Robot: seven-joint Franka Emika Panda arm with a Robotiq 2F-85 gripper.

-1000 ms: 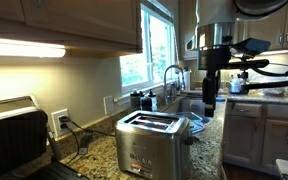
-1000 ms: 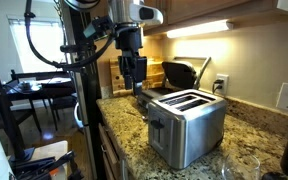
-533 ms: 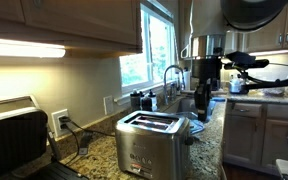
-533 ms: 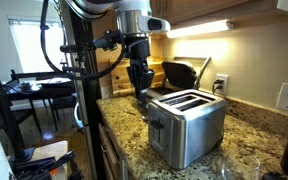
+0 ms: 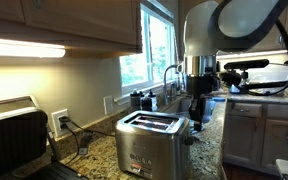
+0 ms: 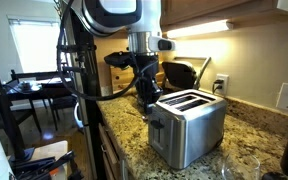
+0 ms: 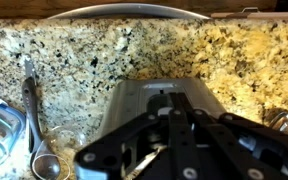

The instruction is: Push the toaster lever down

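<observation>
The brushed steel toaster [image 5: 149, 142] [image 6: 192, 124] stands on the granite counter with its long top slots empty. Its lever [image 6: 155, 127] is a small dark tab on the narrow end that faces the counter edge. My gripper [image 6: 144, 98] [image 5: 197, 116] hangs shut just above and beside that narrow end, with nothing between its fingers. In the wrist view the black fingers [image 7: 174, 135] are pressed together over the toaster's [image 7: 154, 95] end; the lever shows partly, just left of their tips. I cannot tell whether the fingertips touch the lever.
A dark boxy grill [image 5: 12, 128] [image 6: 179, 72] stands behind the toaster near the wall outlets. A sink with a faucet [image 5: 172, 74] lies under the window. A spoon [image 7: 36, 120] lies on the counter beside a blue-rimmed glass container.
The gripper has gone from open to shut. The arm has swung in toward the toaster and lowered, bringing the fingers close over its narrow end.
</observation>
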